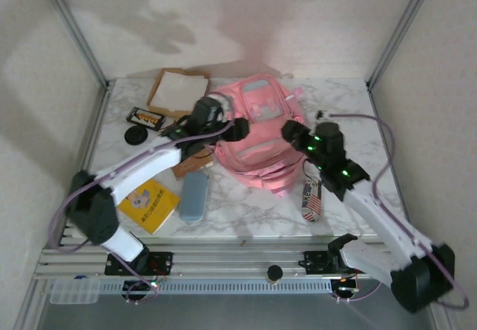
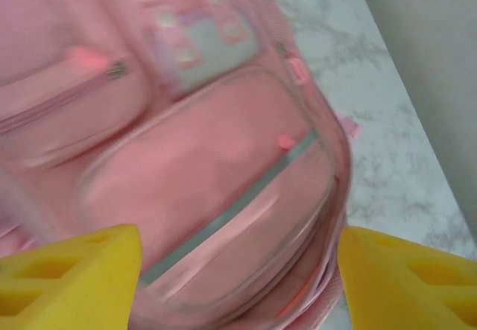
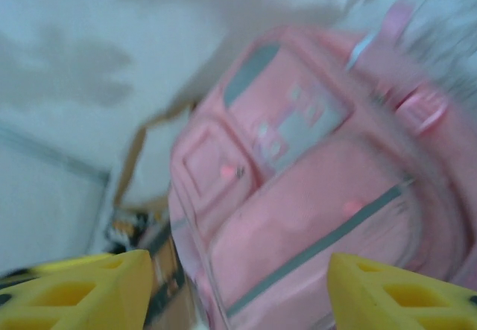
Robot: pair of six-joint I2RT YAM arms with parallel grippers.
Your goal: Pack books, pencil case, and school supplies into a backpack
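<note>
The pink backpack (image 1: 257, 140) lies flat in the middle of the table, front pockets up. My left gripper (image 1: 240, 129) hovers over its left side, fingers (image 2: 71, 278) wide open above the front pocket (image 2: 216, 188), holding nothing. My right gripper (image 1: 289, 132) is at the backpack's right side, also open, and its fingers (image 3: 402, 293) frame the backpack (image 3: 298, 196). A yellow book (image 1: 149, 205) lies at the front left. A brown book (image 1: 190, 169) is partly hidden under the left arm. A blue-grey oblong pencil case (image 1: 194, 196) lies beside them.
A shallow cardboard tray with a white sheet (image 1: 179, 91) sits at the back left. Near it are a black tray with orange items (image 1: 145, 117) and a black disc (image 1: 136, 135). A flag-patterned pouch (image 1: 311, 200) lies right of the backpack. Metal frame posts (image 1: 82, 43) flank the table.
</note>
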